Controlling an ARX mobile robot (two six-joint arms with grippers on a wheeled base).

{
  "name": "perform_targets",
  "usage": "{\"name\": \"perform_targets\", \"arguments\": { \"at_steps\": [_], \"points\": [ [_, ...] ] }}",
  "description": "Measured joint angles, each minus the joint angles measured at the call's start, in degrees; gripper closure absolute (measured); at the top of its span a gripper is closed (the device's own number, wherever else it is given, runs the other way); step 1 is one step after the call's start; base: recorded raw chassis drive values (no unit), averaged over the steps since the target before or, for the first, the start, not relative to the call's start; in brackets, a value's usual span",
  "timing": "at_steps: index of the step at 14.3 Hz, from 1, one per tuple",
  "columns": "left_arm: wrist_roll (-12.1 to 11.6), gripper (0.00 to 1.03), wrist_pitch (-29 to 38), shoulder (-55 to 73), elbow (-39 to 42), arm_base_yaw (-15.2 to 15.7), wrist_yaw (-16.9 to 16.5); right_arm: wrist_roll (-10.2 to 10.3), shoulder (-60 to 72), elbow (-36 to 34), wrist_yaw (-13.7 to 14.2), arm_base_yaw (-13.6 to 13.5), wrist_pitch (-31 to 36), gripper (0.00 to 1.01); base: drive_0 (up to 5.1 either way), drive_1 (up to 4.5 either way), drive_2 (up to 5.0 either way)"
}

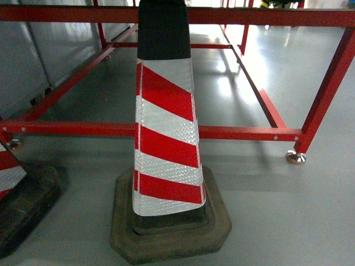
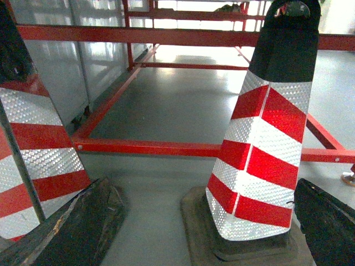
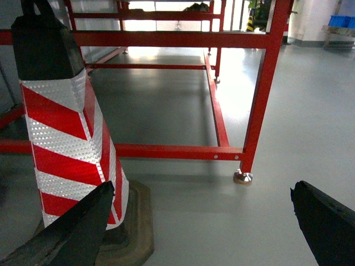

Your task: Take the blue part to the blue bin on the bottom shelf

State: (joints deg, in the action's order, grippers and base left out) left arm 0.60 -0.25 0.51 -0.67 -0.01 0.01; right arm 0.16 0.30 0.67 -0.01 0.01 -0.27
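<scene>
1. Setting: industrial floor, of the factory or warehouse kind.
2. Floor: smooth grey coated floor (image 1: 288,221), glossy, reflecting light from the far end.
3. Red-painted steel tube frame (image 1: 238,133) standing on the floor, bolted joints, round metal levelling foot (image 1: 295,157) under its post.
4. Red-and-white striped reflective traffic cone with black top (image 1: 166,127) on a dark rubber base, just in front of the frame; a second such cone (image 2: 33,155) at left.
5. Grey panel wall (image 2: 61,72) along the left side.
6. Blue plastic bins (image 3: 339,21) far off, right wrist view; contents not discernible.
</scene>
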Motion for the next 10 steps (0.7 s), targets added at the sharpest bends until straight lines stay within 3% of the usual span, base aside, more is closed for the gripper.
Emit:
{"name": "perform_targets", "arguments": {
  "at_steps": [10],
  "points": [
    [0.00,0.05,0.02,0.00,0.00,0.00,0.00,0.00,0.00,0.00,0.00,0.00,0.00,0.03,0.0,0.00,0.0]
  ]
}}
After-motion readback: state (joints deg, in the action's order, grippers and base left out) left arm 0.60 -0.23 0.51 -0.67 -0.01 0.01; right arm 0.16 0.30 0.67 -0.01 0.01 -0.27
